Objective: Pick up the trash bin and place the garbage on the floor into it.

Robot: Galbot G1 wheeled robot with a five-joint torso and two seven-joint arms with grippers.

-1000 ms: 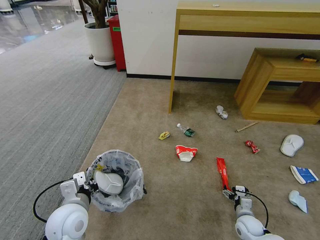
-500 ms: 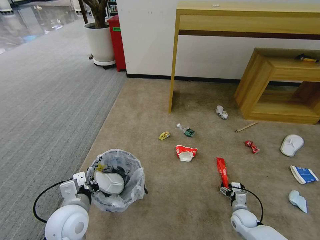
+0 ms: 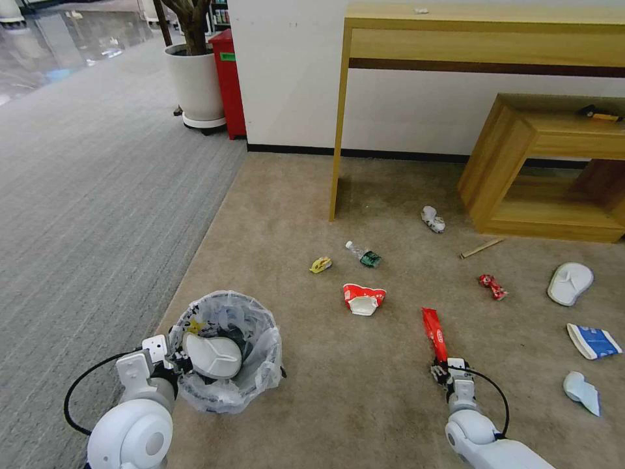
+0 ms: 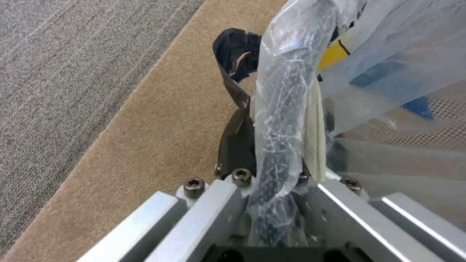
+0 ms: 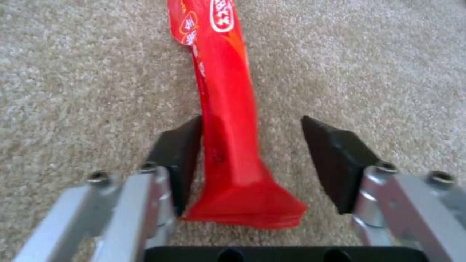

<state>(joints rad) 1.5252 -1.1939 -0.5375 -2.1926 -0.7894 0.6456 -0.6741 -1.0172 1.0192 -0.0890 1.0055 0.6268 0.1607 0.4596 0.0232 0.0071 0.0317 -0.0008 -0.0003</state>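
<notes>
Between the right gripper's matt black pads, set apart on brushed metal brackets with bolt heads, lies a glossy red wrapper of smooth plastic film. Beneath it the floor is beige short-pile carpet, rough and matt. The left gripper's bare metal brackets clamp the trash bin's rim, which is wrapped in crinkled clear plastic with a sheen. Beside that gripper, grey carpet looks finely ribbed and matt.
</notes>
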